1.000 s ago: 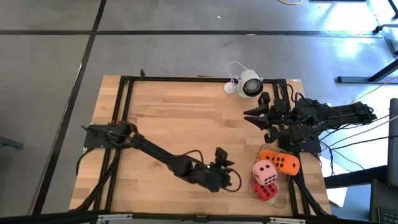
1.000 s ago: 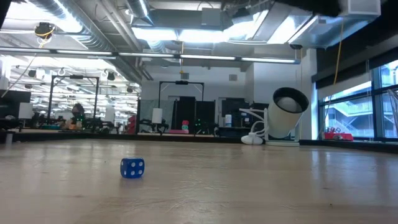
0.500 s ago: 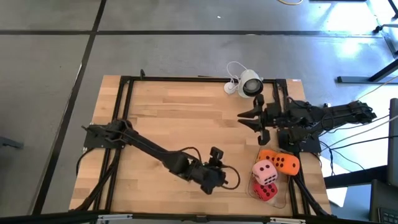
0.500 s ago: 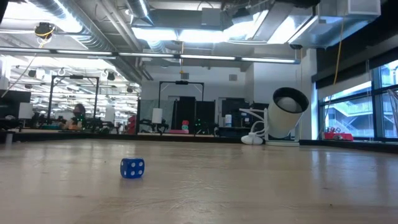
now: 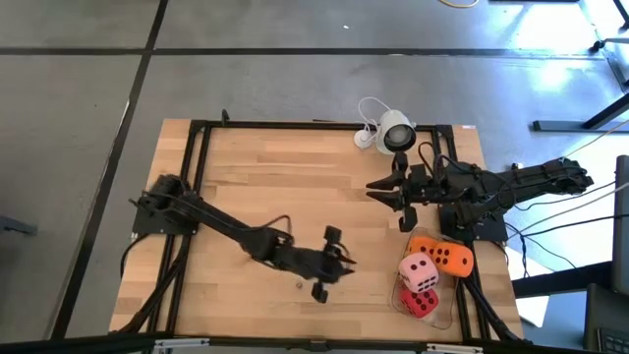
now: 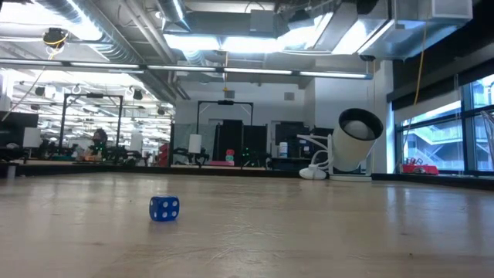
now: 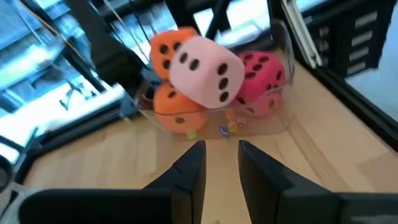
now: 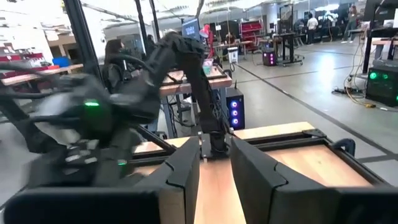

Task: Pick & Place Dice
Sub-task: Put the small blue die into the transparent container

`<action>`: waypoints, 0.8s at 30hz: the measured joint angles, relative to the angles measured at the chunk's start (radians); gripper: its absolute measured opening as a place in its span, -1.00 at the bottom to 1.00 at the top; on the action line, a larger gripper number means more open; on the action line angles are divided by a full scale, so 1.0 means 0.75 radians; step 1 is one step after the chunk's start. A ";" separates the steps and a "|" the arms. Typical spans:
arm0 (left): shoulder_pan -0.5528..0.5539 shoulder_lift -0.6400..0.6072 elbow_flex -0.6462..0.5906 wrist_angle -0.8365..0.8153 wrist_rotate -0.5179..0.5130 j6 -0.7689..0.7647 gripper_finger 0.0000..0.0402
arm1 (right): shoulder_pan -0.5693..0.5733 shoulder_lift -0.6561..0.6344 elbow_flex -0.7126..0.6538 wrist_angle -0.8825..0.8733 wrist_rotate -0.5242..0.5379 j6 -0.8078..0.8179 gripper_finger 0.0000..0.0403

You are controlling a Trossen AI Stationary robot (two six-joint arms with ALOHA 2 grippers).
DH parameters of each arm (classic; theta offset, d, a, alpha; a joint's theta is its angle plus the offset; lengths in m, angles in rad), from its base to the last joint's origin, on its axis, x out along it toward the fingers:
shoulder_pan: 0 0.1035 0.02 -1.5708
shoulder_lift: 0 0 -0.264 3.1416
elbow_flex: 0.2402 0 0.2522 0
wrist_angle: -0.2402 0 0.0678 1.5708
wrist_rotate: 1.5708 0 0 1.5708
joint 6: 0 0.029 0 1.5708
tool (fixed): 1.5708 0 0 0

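Wooden table (image 5: 256,187) fills the high view, with the dice (image 5: 430,275) heaped in a clear tray (image 5: 447,317) at its near right corner; the left gripper (image 5: 327,264) hangs just left of that tray, the right gripper (image 5: 393,189) beyond it. Low view: a small blue die (image 6: 164,208) sits alone on the tabletop. Left wrist view: fingers (image 7: 189,171) slightly apart and empty, facing the tray. Right wrist view: fingers (image 8: 186,165) narrowly apart, holding nothing.

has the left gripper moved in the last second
Yes. In the high view the left gripper has drawn back, away from the clear tub of dice, toward the table's middle.
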 joint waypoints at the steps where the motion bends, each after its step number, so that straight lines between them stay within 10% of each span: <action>1: 0.000 -0.041 -0.096 0.109 -0.001 0.012 -0.58 | 0.000 0.000 0.000 0.008 0.001 0.000 -0.54; 11: 0.009 -0.507 -0.819 0.831 -0.020 -0.005 -0.59 | 0.000 0.000 0.000 0.050 -0.004 -0.004 -0.53; 24: -0.019 -0.991 -1.164 0.853 -0.001 -0.154 -0.57 | 0.000 0.020 0.001 0.054 0.076 -0.054 -0.53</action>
